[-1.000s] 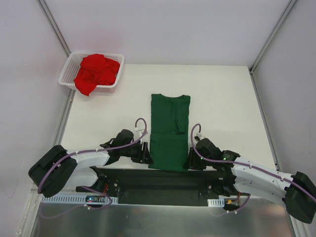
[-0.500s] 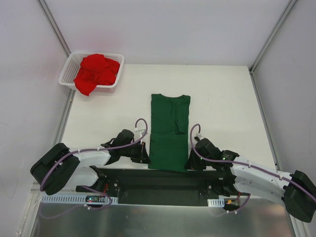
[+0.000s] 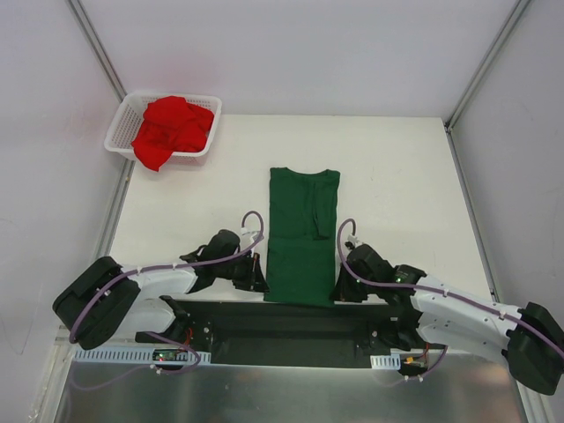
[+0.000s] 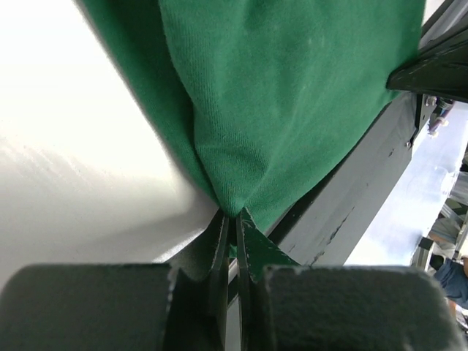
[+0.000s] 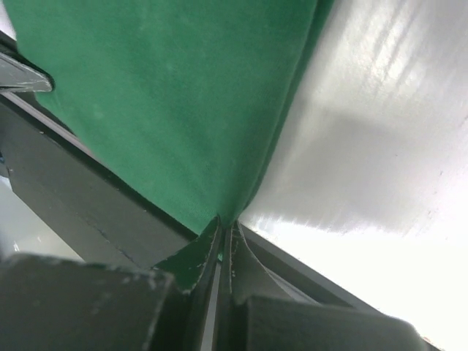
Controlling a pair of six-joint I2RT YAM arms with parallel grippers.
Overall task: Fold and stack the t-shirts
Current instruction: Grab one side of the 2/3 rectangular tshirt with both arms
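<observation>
Green tee (image 3: pixel 302 233) lies flat mid table (image 3: pixel 397 176), hem at near edge. Half-fold step: Left claw (image 3: pixel 258 275) & right claw (image 3: pixel 339 289) each pinch a hem corner. Next, prob.: lift evenly, carry hem to collar. Red tee (image 3: pixel 172 128) sits in basket (image 3: pixel 119 134), far-left corner.

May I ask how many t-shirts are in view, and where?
2: the green shirt lies flat at centre; the red shirt is heaped in the basket, far left. Another could hide beneath it.
</observation>
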